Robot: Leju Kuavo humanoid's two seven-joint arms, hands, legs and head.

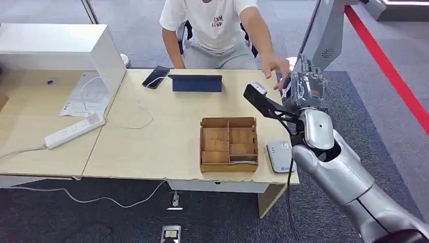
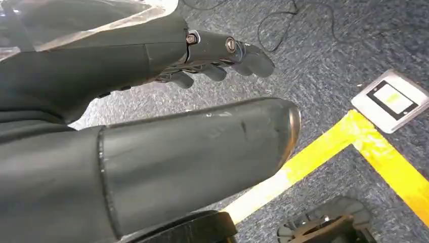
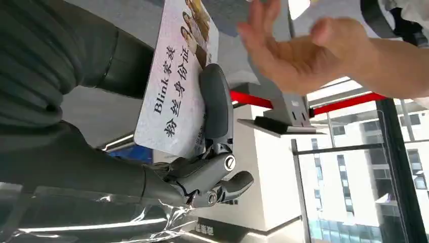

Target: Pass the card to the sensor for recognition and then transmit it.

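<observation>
While gripped, card (image 3: 178,81) lengthwise toward person's hand (image 3: 298,50)

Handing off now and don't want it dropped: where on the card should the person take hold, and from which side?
Probably the free far end of the card, approached from beyond the fingertips. The right robot hand pinches the near end, leaving the far part sticking out bare toward the person's open hand.

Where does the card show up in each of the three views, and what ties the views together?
Head view: not discernible; the raised right hand hides it, beyond the table's far right corner.
Left wrist view: not in it.
Right wrist view: the card, printed face showing, pinched in the right hand.
Shared landmark: the person's hand reaching toward it.
</observation>
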